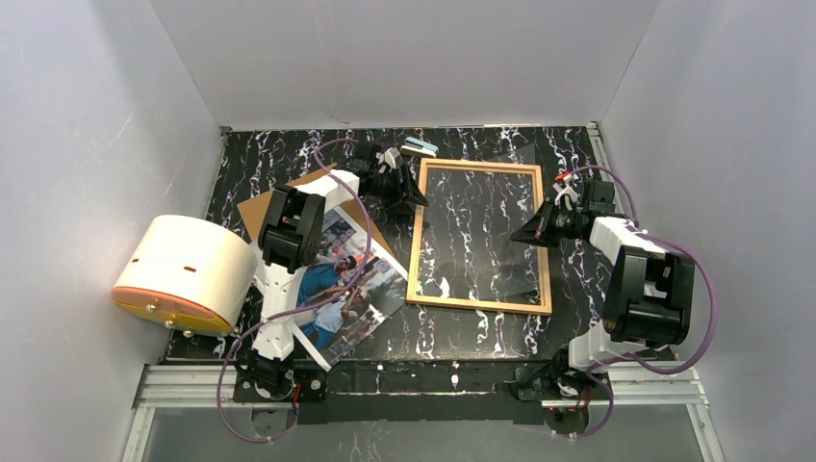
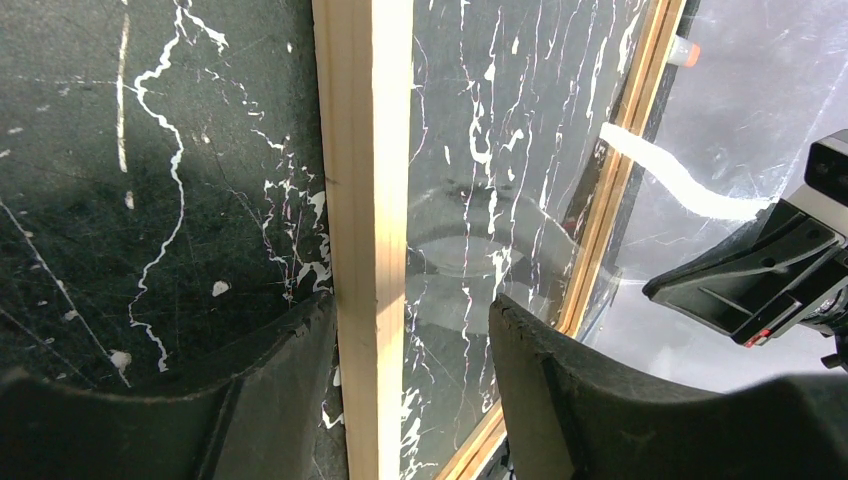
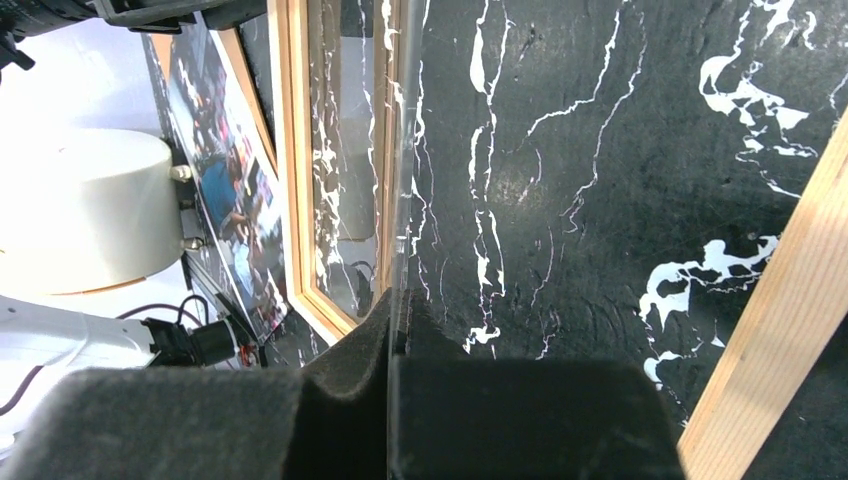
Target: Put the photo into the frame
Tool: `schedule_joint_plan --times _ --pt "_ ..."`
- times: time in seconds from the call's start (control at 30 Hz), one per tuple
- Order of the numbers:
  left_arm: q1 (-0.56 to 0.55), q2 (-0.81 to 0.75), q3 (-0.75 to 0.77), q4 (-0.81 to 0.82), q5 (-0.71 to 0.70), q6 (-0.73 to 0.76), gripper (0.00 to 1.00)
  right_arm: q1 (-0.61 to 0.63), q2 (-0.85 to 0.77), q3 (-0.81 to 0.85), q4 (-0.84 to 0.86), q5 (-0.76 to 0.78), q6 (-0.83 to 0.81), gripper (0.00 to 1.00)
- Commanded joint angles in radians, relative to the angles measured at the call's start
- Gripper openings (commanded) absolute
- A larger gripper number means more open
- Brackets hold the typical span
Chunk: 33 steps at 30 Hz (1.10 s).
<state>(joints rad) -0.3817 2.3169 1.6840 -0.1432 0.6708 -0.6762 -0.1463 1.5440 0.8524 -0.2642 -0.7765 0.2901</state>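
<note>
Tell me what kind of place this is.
Most likely a robot lab test cell: plain white walls box in a black marbled table, and the left arm and right arm are bolted to a metal rail at its near edge.

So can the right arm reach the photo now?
Probably not: the photo lies under the left arm, beyond the frame, and the right gripper has its jaws seemingly shut on a clear sheet.
</note>
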Motion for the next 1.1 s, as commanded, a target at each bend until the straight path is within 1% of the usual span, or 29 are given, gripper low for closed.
schedule_joint_plan --times 0.0,0.13,0.17,0.2,0.23,0.27,0.3,0.37,0.47,0.5,0.6,0.77,0.87,0.97,1.03,1.07 --pt "-0.016 0.058 -0.01 -0.088 -0.054 0.038 0.57 -0.006 -0.006 -0.007 0.048 -0.058 0.002 0.02" --pt "-0.016 0.062 -0.007 -0.09 -0.055 0.04 0.56 -0.007 0.003 -0.003 0.056 -0.09 0.005 0.03" --pt "-0.016 0.063 -0.006 -0.09 -0.055 0.04 0.56 -0.007 0.002 -0.002 0.057 -0.098 0.007 0.04" --pt "-0.016 0.064 -0.006 -0.091 -0.055 0.04 0.55 -0.006 0.002 -0.001 0.059 -0.108 0.01 0.07" --pt "-0.016 0.065 -0.005 -0.093 -0.056 0.039 0.55 -0.006 0.003 0.0 0.06 -0.114 0.016 0.13" --pt "-0.016 0.065 -0.003 -0.093 -0.057 0.04 0.54 -0.006 0.003 0.002 0.059 -0.116 0.022 0.2" --pt "-0.016 0.065 -0.001 -0.095 -0.06 0.04 0.53 -0.006 0.004 0.003 0.061 -0.114 0.031 0.3" --pt "-0.016 0.065 0.001 -0.098 -0.071 0.041 0.51 -0.006 0.006 0.001 0.07 -0.096 0.049 0.46" --pt "-0.016 0.067 0.009 -0.116 -0.1 0.052 0.46 -0.006 0.012 -0.005 0.107 -0.05 0.089 0.59" --pt "-0.017 0.067 0.014 -0.127 -0.115 0.06 0.44 -0.006 0.019 -0.006 0.119 -0.037 0.106 0.61" --pt "-0.023 0.069 0.035 -0.184 -0.185 0.097 0.39 -0.006 0.053 -0.002 0.146 -0.017 0.144 0.61" --pt "-0.059 0.067 0.081 -0.299 -0.307 0.156 0.35 -0.006 0.091 -0.014 0.195 0.013 0.182 0.5" --pt "-0.086 0.069 0.119 -0.355 -0.401 0.173 0.32 -0.006 0.087 -0.052 0.255 0.02 0.21 0.47" --pt "-0.098 0.07 0.139 -0.389 -0.467 0.177 0.27 -0.007 0.093 -0.069 0.286 0.022 0.211 0.44" --pt "-0.101 0.072 0.151 -0.402 -0.481 0.178 0.22 -0.008 0.096 -0.07 0.284 0.02 0.207 0.41" --pt "-0.104 0.074 0.157 -0.408 -0.483 0.178 0.19 -0.008 0.096 -0.071 0.284 0.02 0.208 0.4"
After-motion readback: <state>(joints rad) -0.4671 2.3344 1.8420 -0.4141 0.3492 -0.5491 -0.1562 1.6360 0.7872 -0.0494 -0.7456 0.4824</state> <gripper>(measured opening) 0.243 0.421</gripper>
